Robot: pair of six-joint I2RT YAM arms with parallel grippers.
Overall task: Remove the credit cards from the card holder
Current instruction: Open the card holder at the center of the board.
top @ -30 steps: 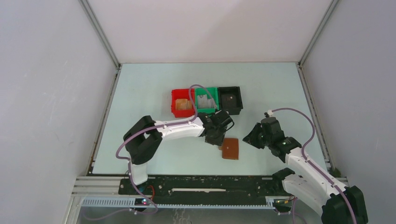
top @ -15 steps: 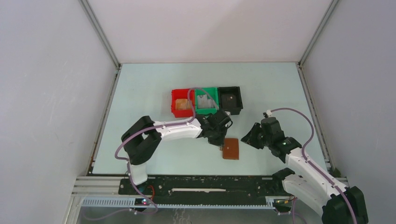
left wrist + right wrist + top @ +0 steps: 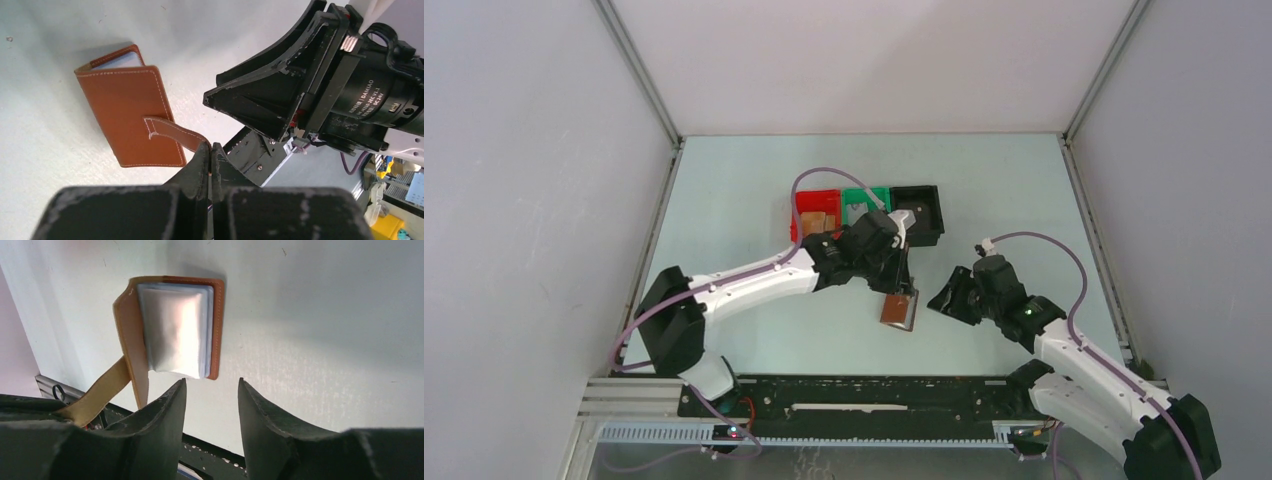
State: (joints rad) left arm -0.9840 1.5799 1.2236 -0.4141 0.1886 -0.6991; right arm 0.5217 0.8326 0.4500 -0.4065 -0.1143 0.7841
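Pale green worktop [image 3: 724, 200] noted. A row of red, green and black square plastic bins [image 3: 919, 212] is seen at its middle. The small brown leather card holder [image 3: 899, 311] is found nearer than the bins, between both grippers, one cover parted from the blue-grey inner sleeves [image 3: 175, 330]. Its brown side tab [image 3: 172, 134] is pinched between the closed fingers of the left gripper [image 3: 210, 148]. The right gripper [image 3: 210, 386] is held just beside, fingers spread.

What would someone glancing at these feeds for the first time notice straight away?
The small brown leather card holder lies near the middle of the table, its cover lifted partly open to show pale inner sleeves. The left claw is pinched shut on its brown strap tab, while the right claw hovers open just beside it.
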